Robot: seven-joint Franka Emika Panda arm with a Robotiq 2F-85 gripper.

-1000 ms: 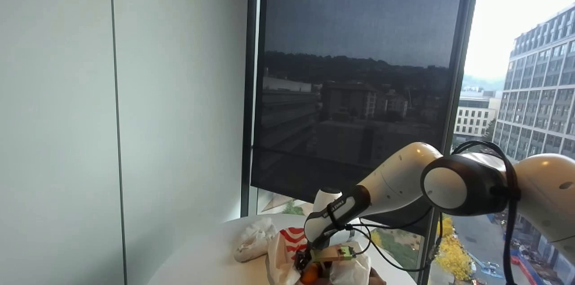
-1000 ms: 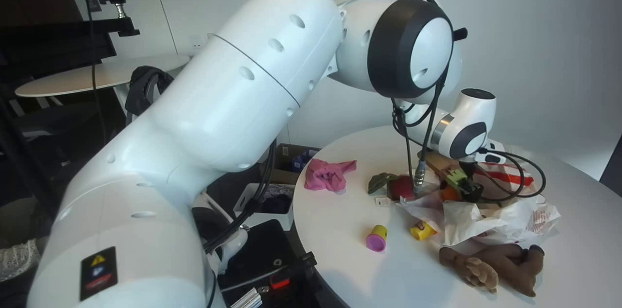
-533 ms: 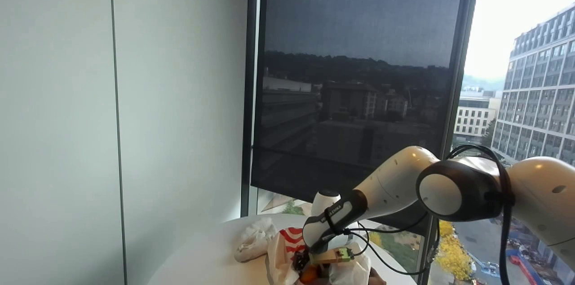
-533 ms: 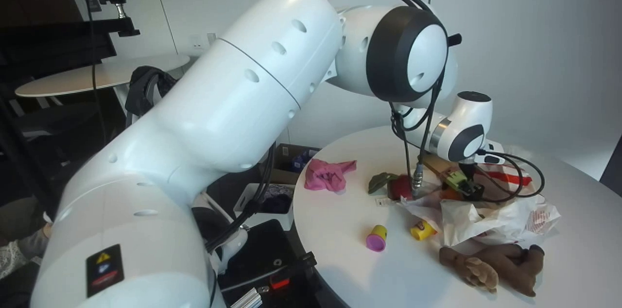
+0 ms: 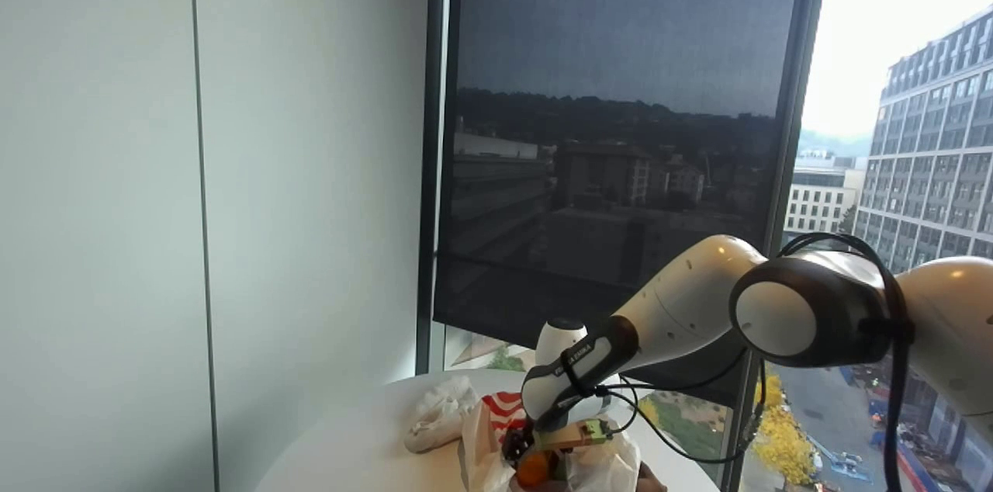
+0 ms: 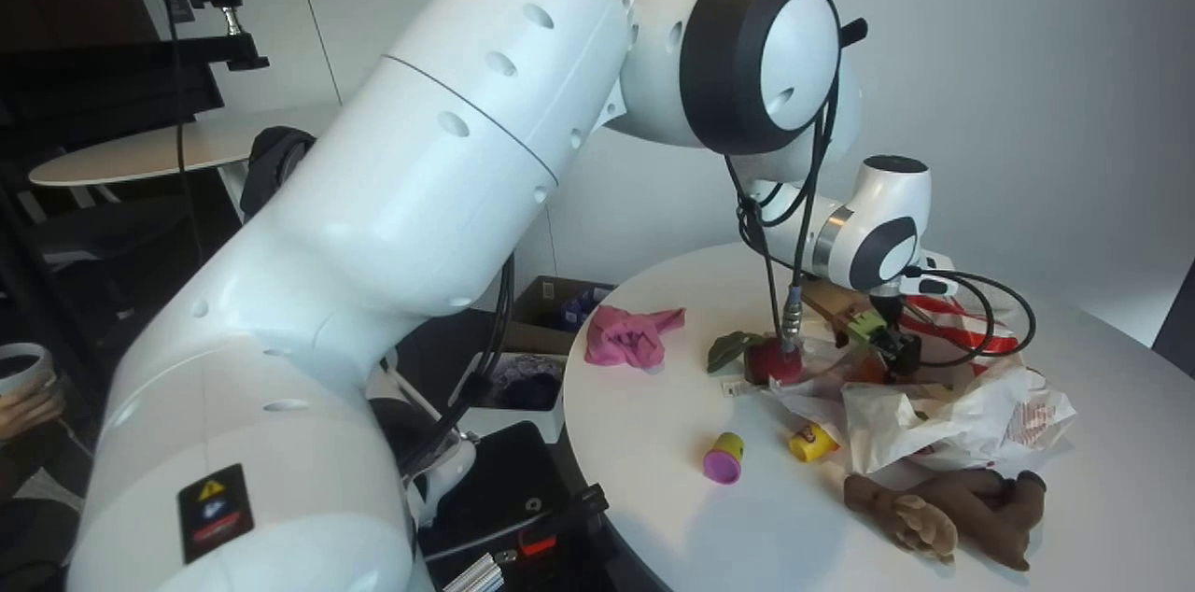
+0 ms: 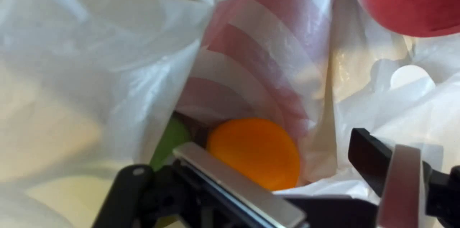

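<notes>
My gripper [image 7: 296,152] stands open over a white plastic bag [image 7: 262,41] with red stripes. Its two fingers are far apart in the wrist view, with nothing gripped between them. Partly behind the left finger [image 7: 240,188] lies a round orange thing [image 7: 257,149] inside the bag; whether they touch I cannot tell. A green thing [image 7: 174,136] shows beside it, mostly hidden by plastic. At the top right is a smooth red thing [image 7: 413,1]. In both exterior views the gripper [image 6: 896,354] is low at the bag [image 6: 990,424], and the orange thing [image 5: 535,469] shows below it.
A red object with a green leaf [image 6: 733,351], a yellow tub with a purple lid [image 6: 724,458], another yellow tub [image 6: 810,443], a brown plush toy [image 6: 990,513] and a pink cloth [image 6: 635,335] lie on the round white table [image 6: 653,433]. White crumpled material [image 5: 442,414] lies beyond the bag.
The arm dips a little, then rises; the gripper is now slightly higher above the bag. More of the orange thing shows. A person's hand with a cup has come into view at the left.
</notes>
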